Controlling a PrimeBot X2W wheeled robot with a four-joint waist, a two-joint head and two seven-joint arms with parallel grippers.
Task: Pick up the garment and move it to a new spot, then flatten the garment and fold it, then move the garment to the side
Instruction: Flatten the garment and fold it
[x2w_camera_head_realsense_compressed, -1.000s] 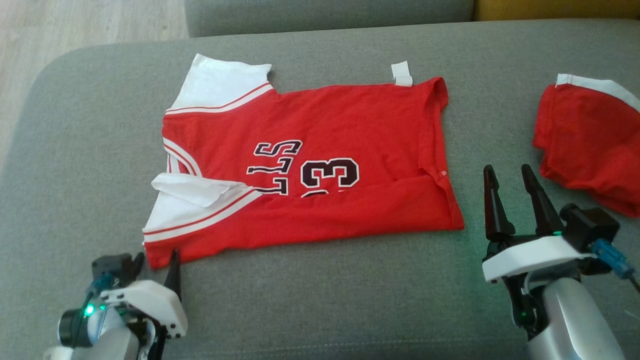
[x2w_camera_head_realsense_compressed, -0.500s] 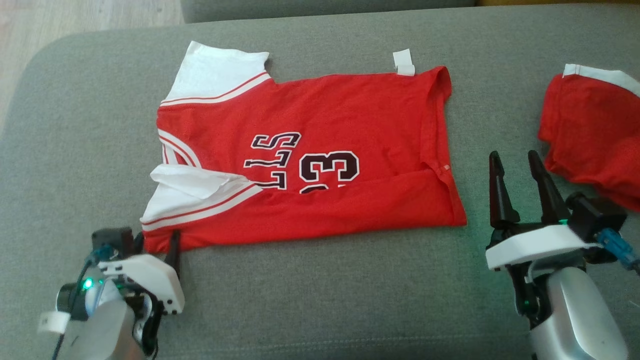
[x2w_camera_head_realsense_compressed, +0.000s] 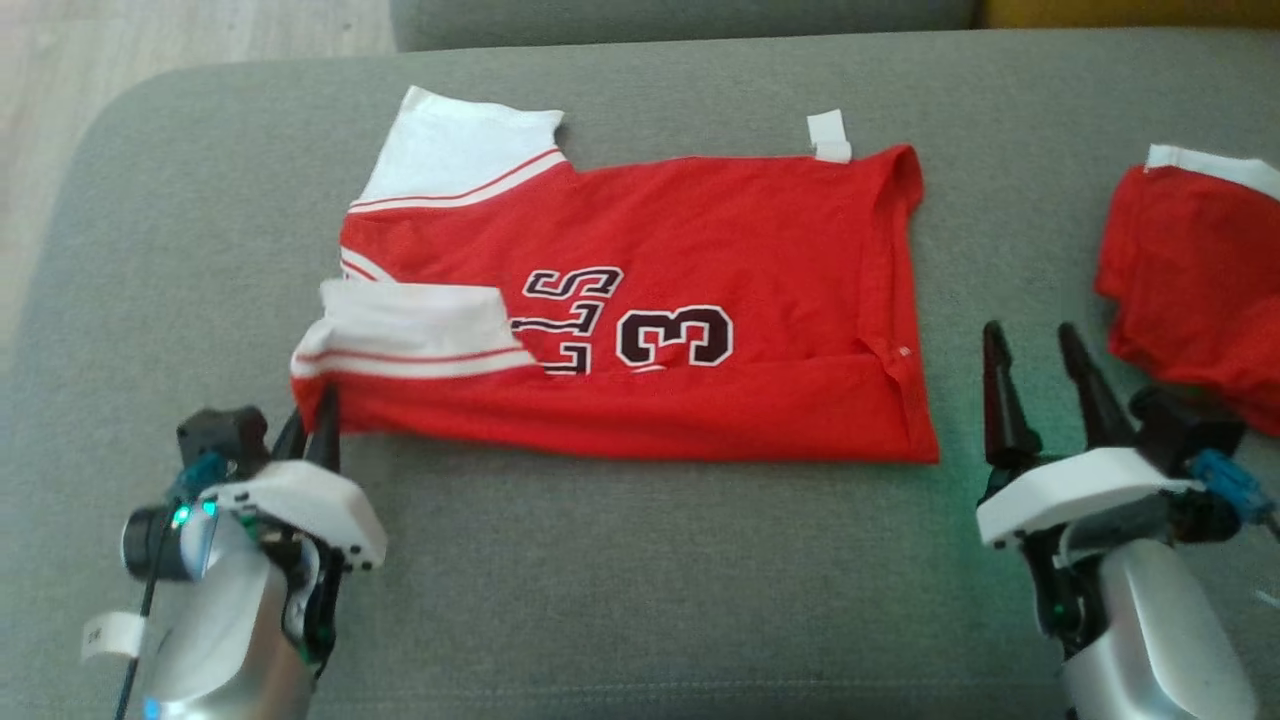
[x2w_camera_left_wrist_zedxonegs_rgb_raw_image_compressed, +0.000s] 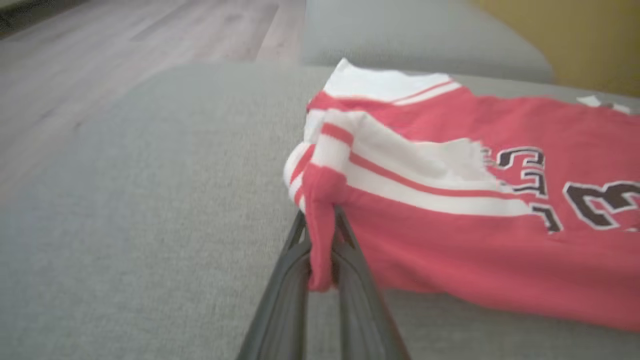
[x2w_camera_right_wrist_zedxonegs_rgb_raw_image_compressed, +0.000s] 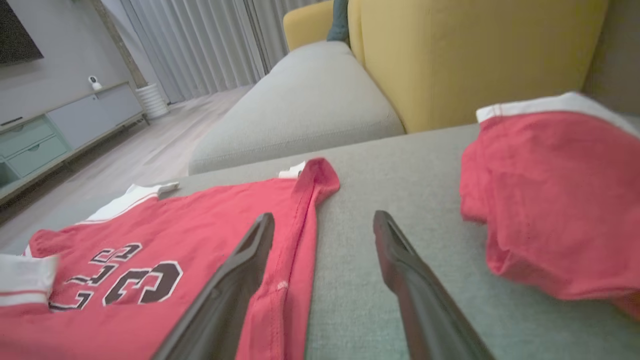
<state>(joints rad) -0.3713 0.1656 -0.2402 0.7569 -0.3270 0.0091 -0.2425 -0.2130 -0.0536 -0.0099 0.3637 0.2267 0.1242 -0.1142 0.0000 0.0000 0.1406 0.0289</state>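
A red garment (x2w_camera_head_realsense_compressed: 700, 250) with white striped sleeves and dark lettering lies spread on the grey sofa seat (x2w_camera_head_realsense_compressed: 640, 560), its near long edge folded over. At its near left corner my left gripper (x2w_camera_head_realsense_compressed: 315, 420) is shut on a pinch of red fabric; the left wrist view shows that cloth (x2w_camera_left_wrist_zedxonegs_rgb_raw_image_compressed: 320, 250) squeezed between both dark fingers and lifted a little. My right gripper (x2w_camera_head_realsense_compressed: 1035, 365) stands open just off the garment's right edge, nothing between its fingers (x2w_camera_right_wrist_zedxonegs_rgb_raw_image_compressed: 240, 280). From the right wrist, the garment (x2w_camera_right_wrist_zedxonegs_rgb_raw_image_compressed: 165, 240) is to the left.
A second red piece of clothing (x2w_camera_head_realsense_compressed: 1190, 280) with white trim lies bunched at the seat's right, close to my right gripper. Behind are a grey cushion (x2w_camera_right_wrist_zedxonegs_rgb_raw_image_compressed: 305, 115) and a yellow backrest (x2w_camera_right_wrist_zedxonegs_rgb_raw_image_compressed: 470, 55). Wooden floor (x2w_camera_head_realsense_compressed: 60, 60) is past the seat's left edge.
My left gripper moved forward and closed on the garment's near left corner. That corner and the near sleeve are pushed up and folded inward. The right gripper stayed open; the camera shifted slightly.
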